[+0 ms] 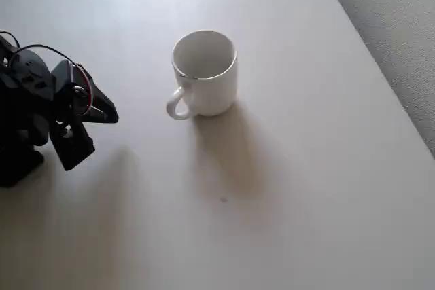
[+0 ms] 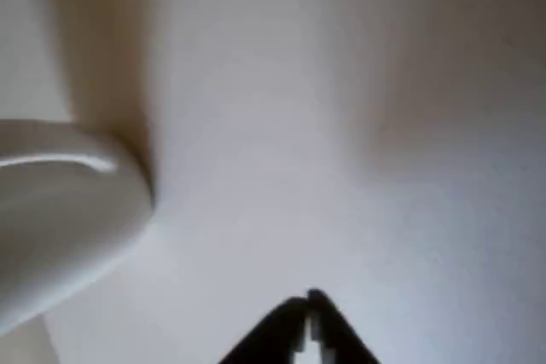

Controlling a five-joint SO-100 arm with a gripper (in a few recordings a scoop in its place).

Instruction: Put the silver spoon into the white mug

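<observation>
I'm watching the overhead view, working left to right. The black arm (image 1: pixel 41 110) is sitting at the far left edge of the pale table (image 1: pixel 306 188), wires looping over its top. Its gripper (image 1: pixel 109 112) is pointing right toward the mug, well apart from it. In the wrist view the gripper (image 2: pixel 309 313) is showing its two dark fingertips (image 2: pixel 281 330) meeting at a point, jaws pressed together with nothing between them.

Right of the arm, the white mug (image 1: pixel 205 73) is standing upright near the table's middle. It's glossy, plain, cylindrical, white inside, with its loop handle turning toward the lower left. A thin dark glint is lying along the inner rim; I cannot tell whether that is the silver spoon. The mug is casting a soft shadow down the table. In the wrist view the white mug (image 2: pixel 60 210) is looming blurred at the left edge.
</observation>
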